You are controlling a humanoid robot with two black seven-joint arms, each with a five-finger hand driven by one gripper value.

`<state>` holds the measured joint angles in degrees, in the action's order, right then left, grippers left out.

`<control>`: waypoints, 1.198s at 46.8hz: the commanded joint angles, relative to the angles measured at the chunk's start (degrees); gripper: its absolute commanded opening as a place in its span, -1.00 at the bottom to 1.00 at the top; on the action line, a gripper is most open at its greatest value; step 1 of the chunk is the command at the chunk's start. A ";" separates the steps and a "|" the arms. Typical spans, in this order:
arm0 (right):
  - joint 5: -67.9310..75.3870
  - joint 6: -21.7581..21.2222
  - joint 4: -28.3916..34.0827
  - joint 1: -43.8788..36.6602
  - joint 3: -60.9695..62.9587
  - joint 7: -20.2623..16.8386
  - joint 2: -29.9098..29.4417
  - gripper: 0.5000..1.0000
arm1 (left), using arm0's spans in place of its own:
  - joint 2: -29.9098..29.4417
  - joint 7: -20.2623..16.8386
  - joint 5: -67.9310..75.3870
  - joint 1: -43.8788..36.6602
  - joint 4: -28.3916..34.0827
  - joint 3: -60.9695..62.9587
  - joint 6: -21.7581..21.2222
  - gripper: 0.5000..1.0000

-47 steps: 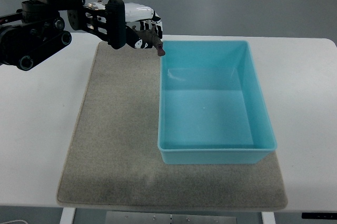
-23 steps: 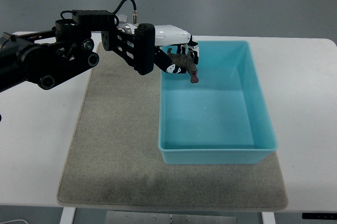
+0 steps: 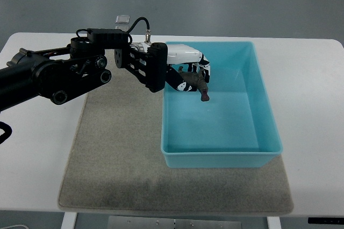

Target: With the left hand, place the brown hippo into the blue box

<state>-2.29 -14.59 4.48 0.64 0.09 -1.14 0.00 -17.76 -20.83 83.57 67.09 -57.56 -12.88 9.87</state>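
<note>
One white table point(image 3: 312, 105) fills most of the view, and on it lies a grey-beige mat point(image 3: 118, 154) that runs from the far side almost to the near edge. On the right part of the mat stands the blue box point(image 3: 263, 105), an open rectangular tub with a bare floor, its near wall close to the mat's near border. A black arm point(image 3: 48, 78) comes in from the picture's left edge and reaches across the far part of the mat. At its end, the left hand point(image 3: 185, 70), white-backed with dark fingers, is over the far left corner of the box, past its left wall. Its fingers are curled closed around the brown hippo point(image 3: 198, 83), a small dark-brown figure. The hippo hangs from the grip above the box's floor, one end pointing down and to the right, clear of the box's walls.
</note>
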 commanded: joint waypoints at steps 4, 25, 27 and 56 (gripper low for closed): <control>0.00 0.00 0.01 -0.02 0.00 0.00 0.00 0.74 | 0.00 0.00 -0.17 -0.12 0.08 0.05 -0.82 -0.96; 0.00 0.00 0.01 -0.02 0.00 0.00 0.00 0.74 | -0.09 0.00 -0.52 -0.30 0.26 -0.04 -1.17 0.55; 0.00 0.00 0.01 -0.02 0.00 0.00 0.00 0.74 | -0.09 0.00 -0.87 -0.30 0.26 -0.12 -1.26 0.73; 0.00 0.00 0.01 -0.02 0.00 0.00 0.00 0.74 | -1.23 -0.44 -18.18 -0.03 8.08 -0.91 -8.20 0.99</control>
<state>-2.29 -14.59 4.49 0.65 0.09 -1.14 0.00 -18.71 -21.26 67.86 66.94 -50.94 -13.61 2.73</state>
